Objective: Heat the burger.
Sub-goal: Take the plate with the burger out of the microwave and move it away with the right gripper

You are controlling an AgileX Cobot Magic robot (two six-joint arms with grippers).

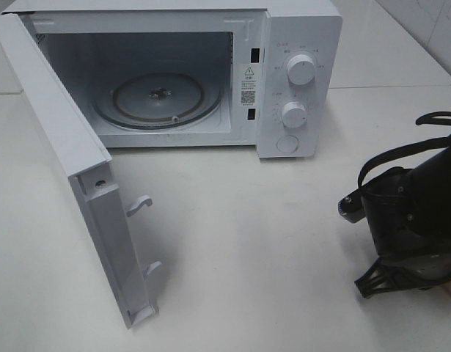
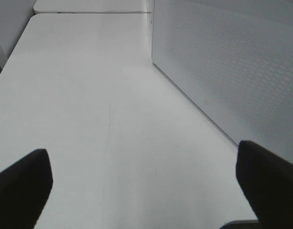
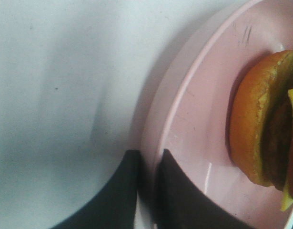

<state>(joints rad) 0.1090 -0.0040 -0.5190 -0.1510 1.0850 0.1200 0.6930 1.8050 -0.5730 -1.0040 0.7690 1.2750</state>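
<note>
Nearest, at the right edge of the scene, the right gripper (image 3: pixel 147 191) has its dark fingers pinched onto the rim of the pink plate (image 3: pixel 194 143), one finger above the lip and one outside it, the jaws nearly shut on that thin edge. The burger (image 3: pixel 263 119) sits on the plate, just beside the grip but apart from the fingers; the high camera cannot see it, since the arm hides it. It looks light and soft: a domed bun, a dark patty, and yellow cheese poking out at the side. Squeezing it directly would probably crush it or slide the layers apart, so the plate rim is the sensible place to hold. The plate seems stiff and smooth, likely slippery, and a grip on one edge lets it tilt, so the burger could slide if the plate is not kept level.

The left gripper (image 2: pixel 141 191) has its jaws spread wide with nothing between them, hovering over the bare white table (image 1: pixel 254 249), which is flat and matte.

Farther off, the microwave door (image 1: pixel 71 161) swings out to the left, with its latch hooks showing. Beyond it stands the white microwave (image 1: pixel 298 29), its cavity showing a glass turntable (image 1: pixel 159 99) with nothing on it. The opening looks wide enough for the plate, though the view is too poor to be sure of the clearance. Two knobs (image 1: pixel 298 92) sit on the right panel.
</note>
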